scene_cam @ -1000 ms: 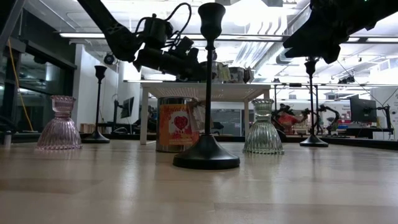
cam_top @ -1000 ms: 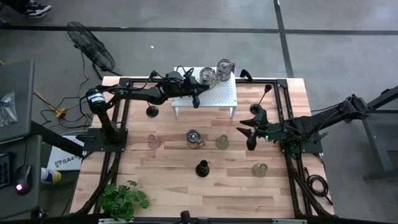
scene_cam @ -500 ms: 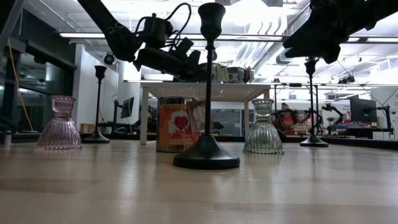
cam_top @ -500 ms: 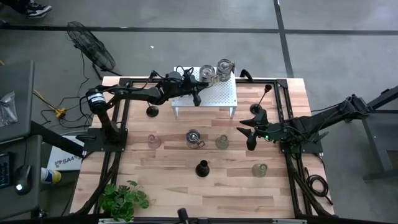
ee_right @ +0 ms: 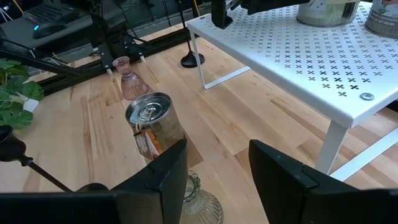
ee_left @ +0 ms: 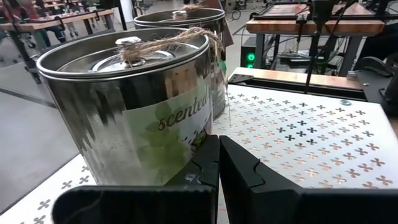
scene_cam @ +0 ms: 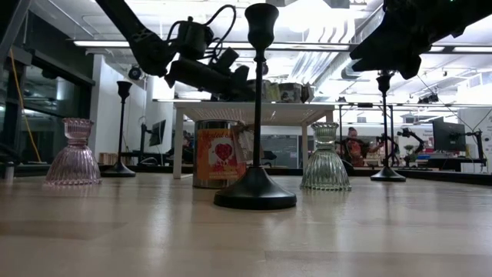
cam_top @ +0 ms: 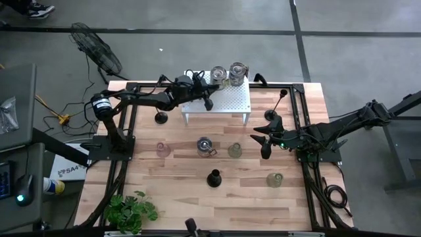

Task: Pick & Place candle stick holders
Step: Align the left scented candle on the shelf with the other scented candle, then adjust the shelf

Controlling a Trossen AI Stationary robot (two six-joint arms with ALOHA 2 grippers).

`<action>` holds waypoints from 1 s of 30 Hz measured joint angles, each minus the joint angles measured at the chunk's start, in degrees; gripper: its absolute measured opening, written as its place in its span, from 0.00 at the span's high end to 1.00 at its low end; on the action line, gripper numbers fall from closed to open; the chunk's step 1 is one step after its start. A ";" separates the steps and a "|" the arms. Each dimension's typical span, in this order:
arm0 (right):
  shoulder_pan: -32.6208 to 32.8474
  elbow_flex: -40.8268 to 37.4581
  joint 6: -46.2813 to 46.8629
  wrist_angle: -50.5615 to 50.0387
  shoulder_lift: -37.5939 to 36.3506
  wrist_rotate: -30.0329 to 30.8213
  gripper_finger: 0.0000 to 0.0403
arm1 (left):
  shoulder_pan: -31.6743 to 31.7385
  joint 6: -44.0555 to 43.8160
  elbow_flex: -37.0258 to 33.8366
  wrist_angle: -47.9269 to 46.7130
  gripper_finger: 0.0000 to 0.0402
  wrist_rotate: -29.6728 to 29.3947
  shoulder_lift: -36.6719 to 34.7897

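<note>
Two metal tin candles stand on the white perforated stand (cam_top: 230, 102): a near one (cam_top: 219, 76) and a far one (cam_top: 237, 70). My left gripper (ee_left: 218, 140) is shut, just above the stand and beside the near tin (ee_left: 137, 106). My right gripper (cam_top: 263, 146) is open and empty above the table, right of a greenish glass cup (cam_top: 235, 150). On the table stand a third tin (cam_top: 205, 146), a pink glass cup (cam_top: 162, 149), another glass cup (cam_top: 275, 179) and three black stemmed sticks (cam_top: 214, 178) (cam_top: 160, 117) (cam_top: 271, 115), each on its round base. My left gripper's shut fingertips (ee_left: 210, 146) stand against the near tin's side wall, low down near its bottom edge (ee_left: 198, 138). The fingers lie about level, coming from the table's left side. The tin stands upright on the stand. I cannot tell for sure whether they touch.
A leafy plant (cam_top: 131, 210) sits at the near left corner. Black frame rails (cam_top: 128, 131) run along both table sides. In the low view the middle black stick (scene_cam: 255, 192) stands in front, with the pink cup (scene_cam: 73, 154) and the greenish cup (scene_cam: 325, 158) behind.
The near tin on the stand has slid a little toward the table's far edge, closer to the far tin, and stays upright. My left gripper, still shut, has followed it a little. My right arm has kept still.
</note>
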 joint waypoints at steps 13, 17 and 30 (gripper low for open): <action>0.00 0.00 0.00 -0.01 0.00 0.02 0.60 | 1.97 -0.61 0.00 0.17 1.00 2.12 -0.04; 0.00 0.00 0.00 -0.02 0.01 0.02 0.60 | 1.96 -0.79 0.00 -0.10 1.00 2.42 -0.04; 0.00 0.00 -0.02 -0.02 0.00 0.02 0.60 | 1.42 -2.28 -0.04 -13.39 1.00 5.19 -5.74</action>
